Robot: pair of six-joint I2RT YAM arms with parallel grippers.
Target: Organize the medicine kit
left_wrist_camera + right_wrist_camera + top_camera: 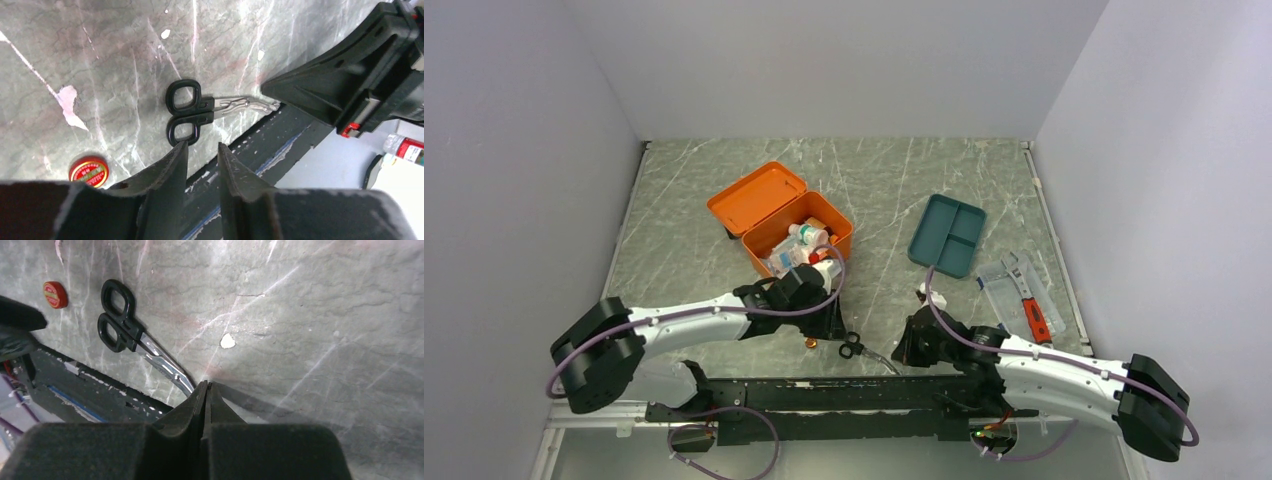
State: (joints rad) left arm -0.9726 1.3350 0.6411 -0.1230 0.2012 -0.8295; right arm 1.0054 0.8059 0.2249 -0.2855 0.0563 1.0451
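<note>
Lying flat are scissors [197, 111]; left fingers [170, 167] slightly apart, right fingers [195, 402] together, perhaps touching the blades.

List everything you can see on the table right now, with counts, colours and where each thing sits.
medicine kit: one, orange, lid open, left of table centre
bottles and packets: several, mostly white, inside the kit; exact count unclear
divided tray: one, teal, right of centre, nothing visible in it
clear plastic case: one, transparent, near the right edge, with an orange-red tool at its near end
scissors: one pair, black handles, metal blades, flat at the near edge between the arms
round tin: one, red, small, just left of the scissors
table: one, grey-green marble pattern
left gripper: black, open, holding nothing, above the scissors
right gripper: black, shut, holding nothing, by the scissor blades
</note>
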